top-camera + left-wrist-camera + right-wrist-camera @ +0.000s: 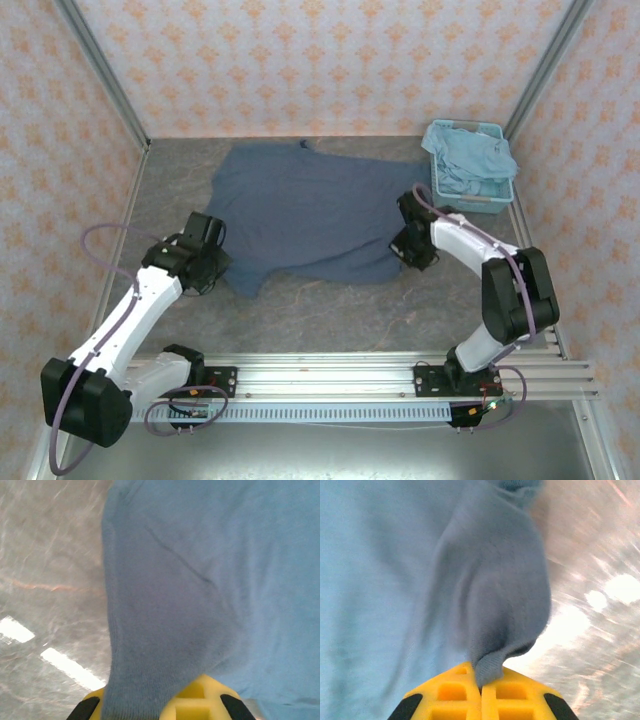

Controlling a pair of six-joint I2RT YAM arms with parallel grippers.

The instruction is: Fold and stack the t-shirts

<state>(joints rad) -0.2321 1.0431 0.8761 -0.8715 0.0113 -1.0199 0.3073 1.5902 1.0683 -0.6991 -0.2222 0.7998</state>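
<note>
Item: slate-blue t-shirt (pixel 310 215), spread flat mid-frame on worktop (pixel 330 310). Pinched at each lower corner by left claw (pixel 212 268) and right claw (pixel 403 248), presumably for folding.

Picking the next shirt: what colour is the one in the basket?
Pale sky-blue shirt; top external view shows it best.

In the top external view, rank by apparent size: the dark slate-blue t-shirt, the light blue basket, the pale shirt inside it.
1. dark slate-blue t-shirt, spread out, by far largest.
2. light blue basket.
3. pale sky-blue t-shirt, bunched inside the basket, only slightly smaller than it.
</note>
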